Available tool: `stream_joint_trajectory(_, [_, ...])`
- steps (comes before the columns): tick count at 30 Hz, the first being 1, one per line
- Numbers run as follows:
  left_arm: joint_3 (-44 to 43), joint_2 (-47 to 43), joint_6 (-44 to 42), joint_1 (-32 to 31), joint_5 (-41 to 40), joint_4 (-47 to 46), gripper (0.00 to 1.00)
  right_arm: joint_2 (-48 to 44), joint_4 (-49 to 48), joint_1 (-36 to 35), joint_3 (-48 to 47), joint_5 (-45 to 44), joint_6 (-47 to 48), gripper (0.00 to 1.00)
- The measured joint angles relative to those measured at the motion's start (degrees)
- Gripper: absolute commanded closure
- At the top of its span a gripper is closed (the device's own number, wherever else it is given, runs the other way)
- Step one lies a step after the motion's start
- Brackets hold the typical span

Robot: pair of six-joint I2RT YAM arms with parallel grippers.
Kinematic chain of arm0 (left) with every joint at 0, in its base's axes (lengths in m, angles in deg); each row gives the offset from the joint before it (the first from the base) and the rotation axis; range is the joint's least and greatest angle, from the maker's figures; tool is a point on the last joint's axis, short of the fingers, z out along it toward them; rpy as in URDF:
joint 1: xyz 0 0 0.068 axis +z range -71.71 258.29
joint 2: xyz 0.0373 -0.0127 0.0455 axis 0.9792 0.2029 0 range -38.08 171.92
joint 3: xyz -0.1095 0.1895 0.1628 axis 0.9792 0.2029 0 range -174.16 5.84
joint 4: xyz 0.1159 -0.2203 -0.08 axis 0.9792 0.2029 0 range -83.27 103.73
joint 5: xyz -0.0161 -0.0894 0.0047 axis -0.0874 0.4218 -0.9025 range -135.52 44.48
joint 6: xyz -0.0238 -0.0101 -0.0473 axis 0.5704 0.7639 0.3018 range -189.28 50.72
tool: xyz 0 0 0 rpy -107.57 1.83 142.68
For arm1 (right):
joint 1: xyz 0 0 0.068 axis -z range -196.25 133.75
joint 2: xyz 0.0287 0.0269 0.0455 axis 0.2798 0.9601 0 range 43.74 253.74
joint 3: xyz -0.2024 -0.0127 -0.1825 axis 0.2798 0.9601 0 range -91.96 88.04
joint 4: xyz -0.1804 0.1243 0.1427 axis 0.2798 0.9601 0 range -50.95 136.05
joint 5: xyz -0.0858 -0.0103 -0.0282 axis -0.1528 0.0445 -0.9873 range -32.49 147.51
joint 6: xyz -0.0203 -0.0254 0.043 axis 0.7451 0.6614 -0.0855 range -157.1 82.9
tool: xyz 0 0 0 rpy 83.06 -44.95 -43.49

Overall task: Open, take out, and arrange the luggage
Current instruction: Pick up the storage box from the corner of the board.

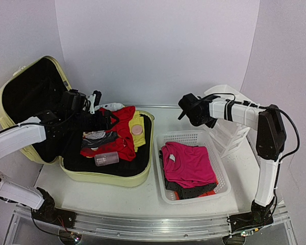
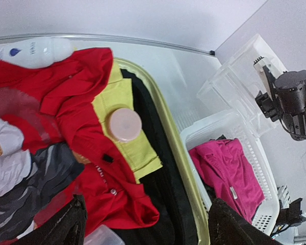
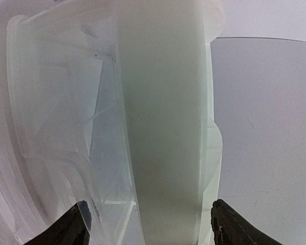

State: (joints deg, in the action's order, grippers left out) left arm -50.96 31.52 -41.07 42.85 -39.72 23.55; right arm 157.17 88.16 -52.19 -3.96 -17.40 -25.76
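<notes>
The large pale yellow-green hard-shell luggage [image 1: 104, 177] lies open at the left side of the white table [image 1: 143, 201], its lid raised toward the rear left corner. The left gripper [image 2: 145, 222] hangs over a red garment [image 2: 74, 92] inside, jaws spread and empty. The right gripper [image 3: 149, 227], jaws apart, straddles a wall of the clear plastic drawer organizer [image 3: 163, 117] near the right rear edge.

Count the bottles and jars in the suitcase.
3: white bottle at the far edge, pink-capped jar on the yellow cloth, clear bottle near the front. Clothes may hide more.
</notes>
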Motion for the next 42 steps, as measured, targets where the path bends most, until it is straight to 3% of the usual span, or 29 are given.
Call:
stream_joint_trajectory(7, [-8.0,9.7,-1.2,-4.8,0.9,-1.5,0.17,-2.8,0.6,-0.8,0.9,6.8,-1.2,0.20])
stream_joint_trajectory(13, [-12.5,16.1,-0.9,-5.8,3.2,-2.8,0.17,-6.1,1.5,-2.2,1.8,18.1,-2.7,0.09])
stream_joint_trajectory(17, [-14.6,19.8,-0.1,-6.4,5.2,-4.0,0.17,-7.9,1.4,-2.4,1.7,23.8,-4.2,0.12])
stream_joint_trajectory(22, [-17.4,24.2,0.7,-7.6,7.6,-5.4,0.17,-9.0,1.7,-2.4,1.7,31.5,-6.1,0.02])
stream_joint_trajectory(42, [-16.8,24.7,3.2,-9.3,9.7,-8.1,0.17,-17.2,8.2,0.7,-4.1,44.4,-11.0,0.03])
